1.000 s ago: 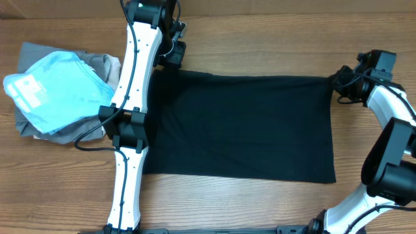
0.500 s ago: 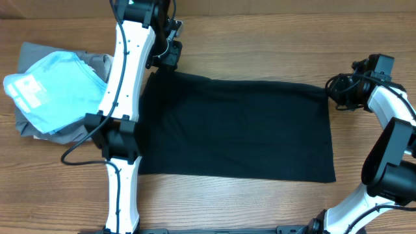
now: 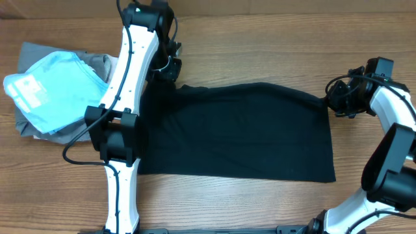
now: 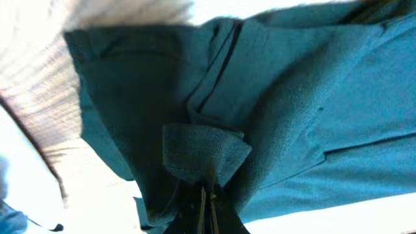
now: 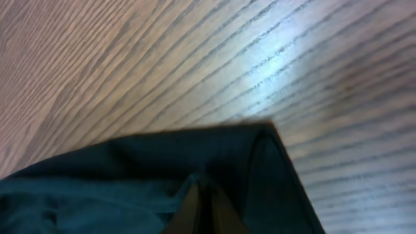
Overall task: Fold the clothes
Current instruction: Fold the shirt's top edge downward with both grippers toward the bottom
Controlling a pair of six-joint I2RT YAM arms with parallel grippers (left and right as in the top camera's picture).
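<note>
1 soft black T-shirt (image 3: 240, 130), roughly rectangular.

1. Wood-grain table (image 3: 260, 39) is carrying everything here, with the grain running side to side.
2. Black T-shirt (image 3: 247, 130) is lying spread across the middle as a wide rectangle, its near edge sitting flat on the wood.
3. Grey garments (image 3: 32, 55) are sitting in a pile at the left end.
4. Light blue garment (image 3: 55, 88) with white print is resting on that grey pile, not on the wood itself.
</note>
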